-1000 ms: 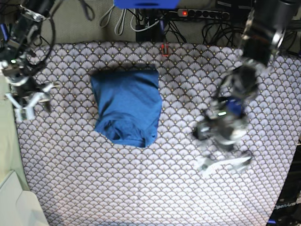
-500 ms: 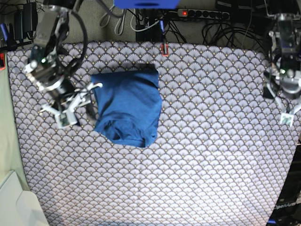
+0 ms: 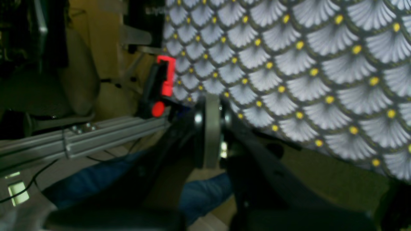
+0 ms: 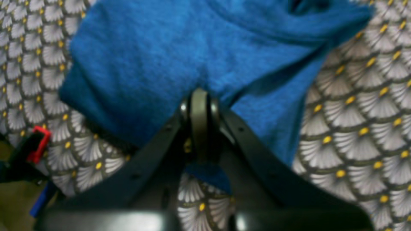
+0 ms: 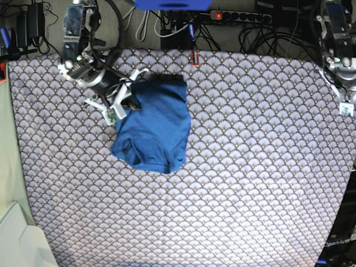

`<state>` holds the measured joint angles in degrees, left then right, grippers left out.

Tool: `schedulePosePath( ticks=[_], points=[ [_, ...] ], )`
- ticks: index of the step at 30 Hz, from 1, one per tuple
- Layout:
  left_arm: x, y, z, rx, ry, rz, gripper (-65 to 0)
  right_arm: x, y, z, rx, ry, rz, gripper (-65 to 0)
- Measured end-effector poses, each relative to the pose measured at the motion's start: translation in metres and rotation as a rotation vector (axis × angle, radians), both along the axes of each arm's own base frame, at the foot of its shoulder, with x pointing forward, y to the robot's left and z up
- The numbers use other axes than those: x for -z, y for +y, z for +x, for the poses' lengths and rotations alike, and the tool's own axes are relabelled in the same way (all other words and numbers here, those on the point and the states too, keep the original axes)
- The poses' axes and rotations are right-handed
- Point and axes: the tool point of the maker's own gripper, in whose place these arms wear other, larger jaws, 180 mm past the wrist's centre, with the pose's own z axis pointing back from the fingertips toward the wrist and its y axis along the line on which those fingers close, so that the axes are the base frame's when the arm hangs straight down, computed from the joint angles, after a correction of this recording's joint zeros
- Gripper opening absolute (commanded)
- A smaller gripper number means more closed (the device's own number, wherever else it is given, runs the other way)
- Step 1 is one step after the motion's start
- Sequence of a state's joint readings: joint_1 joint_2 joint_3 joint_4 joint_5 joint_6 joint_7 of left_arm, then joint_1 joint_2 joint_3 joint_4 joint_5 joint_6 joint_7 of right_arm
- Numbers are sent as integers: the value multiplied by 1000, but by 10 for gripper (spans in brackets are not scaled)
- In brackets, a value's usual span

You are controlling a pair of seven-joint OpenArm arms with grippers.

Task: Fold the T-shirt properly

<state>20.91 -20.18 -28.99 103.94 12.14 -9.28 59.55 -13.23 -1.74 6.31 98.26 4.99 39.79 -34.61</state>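
Observation:
The blue T-shirt (image 5: pixel 154 128) lies folded into a compact bundle left of the middle of the patterned table (image 5: pixel 250 167). It fills the upper part of the right wrist view (image 4: pixel 179 48). My right gripper (image 5: pixel 127 103) is at the shirt's upper left edge. Its pads are pressed together (image 4: pixel 199 106) with the fabric puckered around their tip. My left gripper (image 5: pixel 344 100) is at the table's far right edge, away from the shirt. In the left wrist view its pads (image 3: pixel 208 128) are closed together and hold nothing.
A red clamp (image 5: pixel 194 57) sits on the table's far edge, and another red clamp (image 3: pixel 165 77) shows near the left gripper. A power strip (image 5: pixel 239 15) and cables lie behind the table. A white object (image 5: pixel 16 239) is at the bottom left corner.
My right gripper moved up and right onto the shirt's upper left edge, and that edge has shifted inward. My left gripper went from the table's right middle to its far right edge.

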Motion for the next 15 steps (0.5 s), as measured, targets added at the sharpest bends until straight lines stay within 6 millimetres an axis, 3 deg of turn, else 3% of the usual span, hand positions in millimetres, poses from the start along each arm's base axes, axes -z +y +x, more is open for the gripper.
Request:
schedulePosePath(
  ticks=[3,6,8,12,15],
  points=[
    [9,-4,-11,5,27,-10,-649,14,3,-1,7,32,31,-650],
    [12,-11,-8,53,-18,-20,-649,13,2,-3,10,34,29,-650],
    [18,-13,-17,71,-3,-21,-649,-2,-9,-5,18,3,-26,-650],
    [26,-16,-29,66,24,-38,-649,-54,-29,-8,62,-136,-83,-650],
    [33,-29,-29,69,-11,-140,-649,-64,-27,-11,77,-166,-55,-650]
  ],
)
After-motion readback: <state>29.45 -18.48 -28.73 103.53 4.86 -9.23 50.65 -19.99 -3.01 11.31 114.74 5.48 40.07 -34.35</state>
